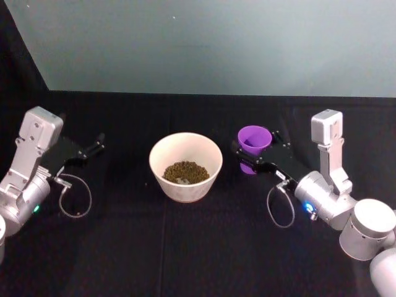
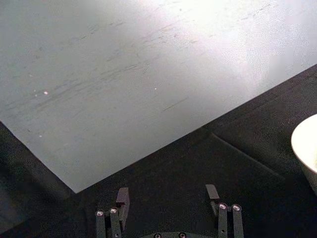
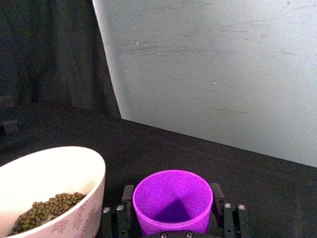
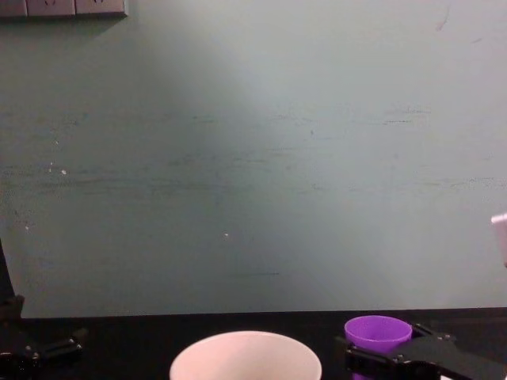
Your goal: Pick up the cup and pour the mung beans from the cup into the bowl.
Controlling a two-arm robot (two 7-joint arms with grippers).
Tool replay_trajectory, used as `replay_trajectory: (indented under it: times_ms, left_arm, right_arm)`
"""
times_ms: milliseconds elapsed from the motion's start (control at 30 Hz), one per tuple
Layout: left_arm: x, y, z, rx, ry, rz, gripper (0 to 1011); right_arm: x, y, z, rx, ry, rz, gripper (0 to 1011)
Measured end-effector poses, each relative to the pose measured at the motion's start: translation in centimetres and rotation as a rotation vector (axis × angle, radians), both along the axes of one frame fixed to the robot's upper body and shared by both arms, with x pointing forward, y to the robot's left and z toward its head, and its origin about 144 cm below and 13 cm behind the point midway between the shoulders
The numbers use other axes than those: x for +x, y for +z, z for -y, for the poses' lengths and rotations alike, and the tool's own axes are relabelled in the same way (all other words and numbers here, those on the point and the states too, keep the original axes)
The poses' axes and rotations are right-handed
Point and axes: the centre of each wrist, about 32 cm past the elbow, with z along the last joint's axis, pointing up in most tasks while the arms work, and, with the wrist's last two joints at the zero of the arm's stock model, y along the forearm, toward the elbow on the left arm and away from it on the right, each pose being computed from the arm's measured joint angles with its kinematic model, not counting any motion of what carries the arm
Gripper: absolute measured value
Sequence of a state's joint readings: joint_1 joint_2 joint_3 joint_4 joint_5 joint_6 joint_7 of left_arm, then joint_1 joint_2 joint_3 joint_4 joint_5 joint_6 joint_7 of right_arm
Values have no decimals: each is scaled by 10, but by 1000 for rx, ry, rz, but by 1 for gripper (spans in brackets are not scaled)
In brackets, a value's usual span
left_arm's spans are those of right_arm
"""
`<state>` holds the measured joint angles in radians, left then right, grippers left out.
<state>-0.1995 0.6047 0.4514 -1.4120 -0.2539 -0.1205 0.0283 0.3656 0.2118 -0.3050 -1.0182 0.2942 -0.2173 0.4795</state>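
The bowl (image 1: 185, 167) sits mid-bench (image 1: 185, 247) with the mung beans (image 1: 185, 171) heaped in its bottom. Just to its right the cup (image 1: 253, 143) stands upright, mouth up, its inside bare and purple in the right wrist view. The right pincer (image 1: 256, 150) is open around the cup, one finger on either side of it. Well to the left of the bowl, the left pincer (image 1: 98, 145) hangs over bare bench, fingers spread, touching nothing. Behind rises a pale green wall (image 4: 253, 158)
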Motion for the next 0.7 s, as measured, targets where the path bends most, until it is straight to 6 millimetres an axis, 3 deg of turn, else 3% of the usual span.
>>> replay_trajectory:
  times_ms: [100, 300, 700]
  left_arm:
    - [0, 0, 0, 0, 0, 0, 1000]
    - [0, 0, 0, 0, 0, 0, 1000]
    - [0, 0, 0, 0, 0, 0, 1000]
  right_arm:
    - [0, 1, 0, 3, -2, 3, 1003]
    - [-2, 6, -1, 8, -6, 15, 1003]
    - [-13, 40, -3, 23, -17, 90, 1003]
